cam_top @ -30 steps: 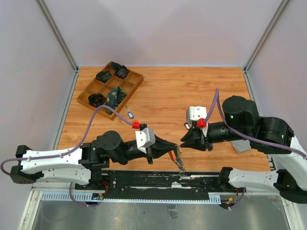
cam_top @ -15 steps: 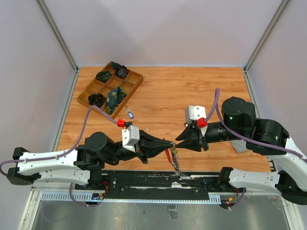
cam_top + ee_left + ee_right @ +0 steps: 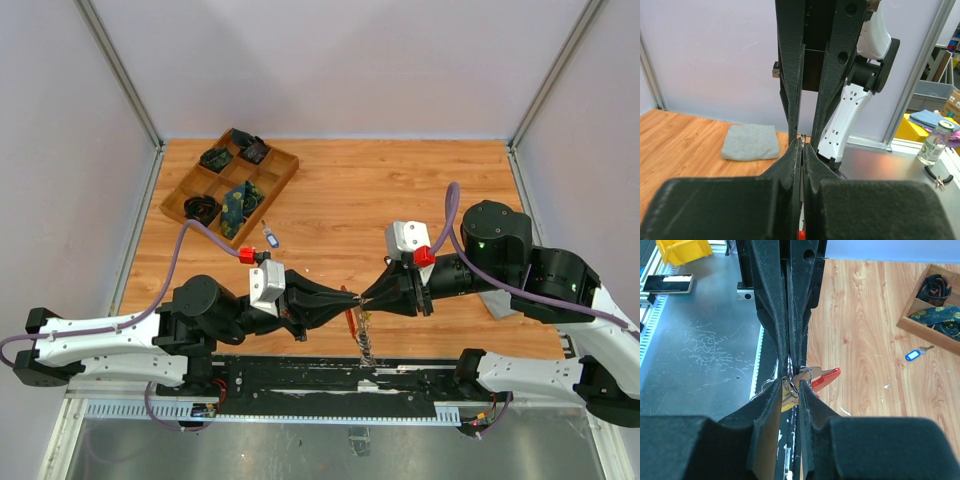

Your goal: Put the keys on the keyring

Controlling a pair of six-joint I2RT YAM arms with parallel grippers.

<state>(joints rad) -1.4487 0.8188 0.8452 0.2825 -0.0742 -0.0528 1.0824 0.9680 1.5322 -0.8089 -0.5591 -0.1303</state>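
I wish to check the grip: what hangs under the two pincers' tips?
The keyring hangs there: glittery strap, red part, a yellow key beside. Its top is hidden between the left pincer and right pincer.

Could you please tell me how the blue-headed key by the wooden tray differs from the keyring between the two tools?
The blue-headed key lies flat on the table beside the wooden tray, touched by nothing; the keyring is pinched between the left tool and right tool, its strap dangling. The key is small with a blue head; the keyring is larger, glittery, with a red part. Both are partly silvery metal.
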